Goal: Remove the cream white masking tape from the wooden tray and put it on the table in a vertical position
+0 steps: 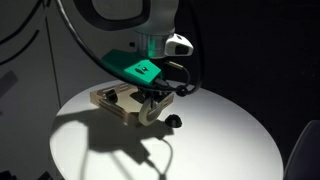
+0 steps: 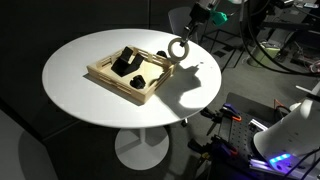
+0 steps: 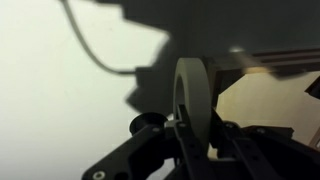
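Note:
My gripper (image 1: 152,98) is shut on the cream white masking tape (image 1: 153,111) and holds the ring upright, just past the near edge of the wooden tray (image 1: 108,98), over the white table (image 1: 210,145). In an exterior view the tape (image 2: 177,48) hangs beside the tray (image 2: 105,76) above the table (image 2: 90,105); whether it touches the top is unclear. In the wrist view the tape (image 3: 192,88) stands edge-on between my fingers (image 3: 190,132), with the tray's corner (image 3: 270,62) behind.
A small black lump (image 1: 175,122) lies on the table next to the tape and also shows in the wrist view (image 3: 146,125). Dark objects (image 2: 128,63) sit in the tray. The arm's shadow and cable shadow fall across the tabletop.

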